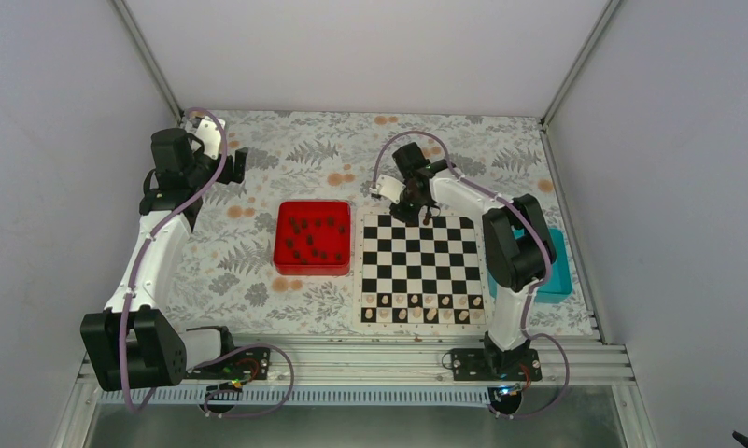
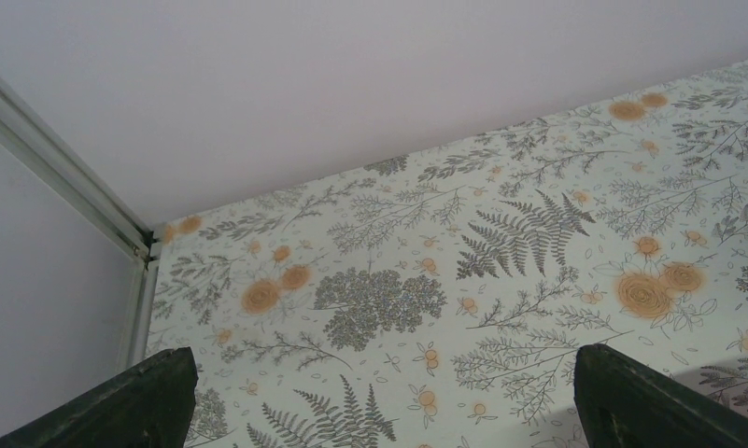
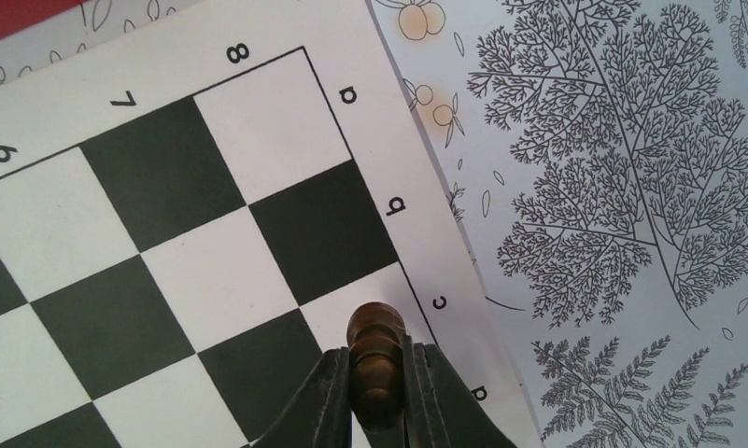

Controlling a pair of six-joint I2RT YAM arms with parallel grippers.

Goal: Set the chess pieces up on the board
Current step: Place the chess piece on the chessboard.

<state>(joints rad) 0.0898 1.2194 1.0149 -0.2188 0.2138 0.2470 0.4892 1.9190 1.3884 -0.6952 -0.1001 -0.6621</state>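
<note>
Right wrist view | my right claw clamped on dark chess piece, lengthwise | board row nearest worktop's far edge lies beneath | left claw wide, empty

Fern-patterned table, red tray, board, teal tray side by side

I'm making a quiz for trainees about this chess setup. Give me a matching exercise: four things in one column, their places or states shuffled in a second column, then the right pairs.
Things:
1. red tray
2. teal tray
3. pale pieces
4. right tool

Places or states:
A. shut on a dark chess piece
B. at the near edge of the board
C. left of the board, holding dark chess pieces
D. right of the board, partly behind the right arm

Pairs: 1-C; 2-D; 3-B; 4-A
</note>
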